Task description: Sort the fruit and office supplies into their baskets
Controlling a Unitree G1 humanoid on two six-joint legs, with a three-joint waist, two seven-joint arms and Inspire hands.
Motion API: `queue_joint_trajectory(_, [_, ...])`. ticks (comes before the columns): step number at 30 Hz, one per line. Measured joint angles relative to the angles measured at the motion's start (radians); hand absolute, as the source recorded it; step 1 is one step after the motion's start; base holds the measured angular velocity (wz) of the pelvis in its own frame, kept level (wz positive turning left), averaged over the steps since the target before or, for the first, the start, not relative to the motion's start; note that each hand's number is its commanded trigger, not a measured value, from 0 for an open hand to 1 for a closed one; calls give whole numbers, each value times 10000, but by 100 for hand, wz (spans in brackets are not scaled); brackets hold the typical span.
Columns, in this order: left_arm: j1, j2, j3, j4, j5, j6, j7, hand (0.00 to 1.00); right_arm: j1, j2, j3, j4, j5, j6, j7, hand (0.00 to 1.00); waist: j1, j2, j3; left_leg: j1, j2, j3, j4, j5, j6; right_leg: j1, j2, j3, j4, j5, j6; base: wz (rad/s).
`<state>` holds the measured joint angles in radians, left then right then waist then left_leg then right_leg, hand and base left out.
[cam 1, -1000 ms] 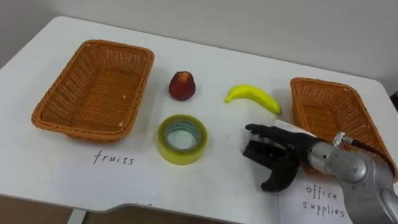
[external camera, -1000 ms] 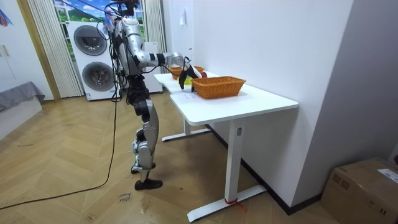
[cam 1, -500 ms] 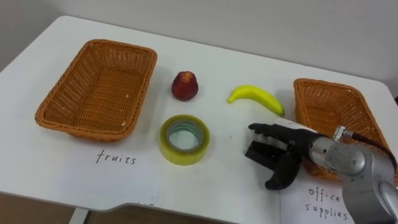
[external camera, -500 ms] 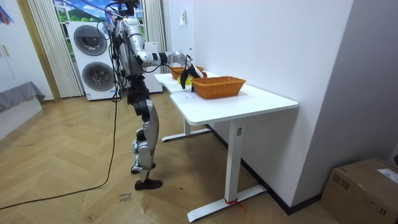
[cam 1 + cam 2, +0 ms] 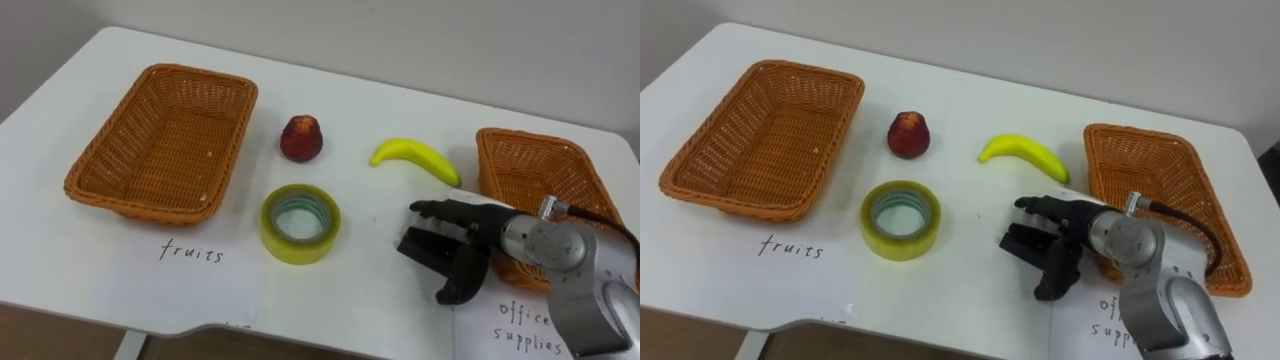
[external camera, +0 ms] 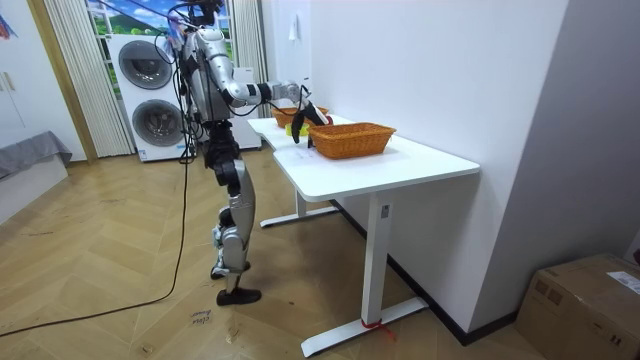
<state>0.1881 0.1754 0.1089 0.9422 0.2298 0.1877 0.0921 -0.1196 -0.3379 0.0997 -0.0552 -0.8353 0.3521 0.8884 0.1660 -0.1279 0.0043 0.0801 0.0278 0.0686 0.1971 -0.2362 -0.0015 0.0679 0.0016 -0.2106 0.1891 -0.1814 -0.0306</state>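
A white table (image 5: 350, 95) seen from above holds two brown wicker baskets, both empty, so by the look of it no item has been sorted yet. The left basket (image 5: 160, 140) has the handwritten word "fruits" (image 5: 190, 253) in front of it. The right basket (image 5: 530, 170) has "office supplies" (image 5: 528, 324) written in front of it on two lines, partly hidden by the robot's arm. No brand names or other print can be read. Between the baskets lie four loose things: a red round fruit (image 5: 302, 138) just right of the left basket, a yellow banana (image 5: 415, 157) close to the right basket, a roll of yellow tape (image 5: 298, 243) lying flat nearer the front edge, and a black block-like object between the right hand's fingers. The robot's right hand (image 5: 452, 238) hovers low over the table between the tape and the right basket, fingers loosely spread and pointing towards the tape, holding nothing and touching none of the items. Still to do, as I judge it: both fruits into the left basket and the tape and the black object into the right one.
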Motion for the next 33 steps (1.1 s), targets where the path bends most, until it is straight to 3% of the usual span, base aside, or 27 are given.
queue_joint_trajectory(3, [-7,-1,55,-10,-4,11,-3,0,-6,0,0,1,-156,203,193,0,68,-78,-37,2,-3,2,-4,0,0,1,-1,8,-1,0,0,-2])
queue_joint_trajectory(9, [12,0,47,2,-31,52,25,0,-181,0,347,27,-805,518,329,0,55,-170,7,8,-12,-3,7,4,7,6,-11,-3,-2,0,0,0])
queue_joint_trajectory(22, [-9,1,47,-1,-24,94,24,0,-223,0,375,36,-1079,648,525,0,72,-254,46,-3,-17,-20,-17,5,8,1,-6,-20,-10,0,0,0])
queue_joint_trajectory(29, [-21,13,51,-6,-29,118,95,0,-228,136,377,37,-1078,803,528,0,149,-328,3,3,-16,8,-30,5,9,-24,2,58,-10,1,1,-1])
queue_joint_trajectory(33, [-70,15,43,26,-184,115,148,0,-228,197,389,60,-1050,858,527,0,163,-356,16,6,-19,10,-7,6,11,-14,-3,71,-12,2,3,0])
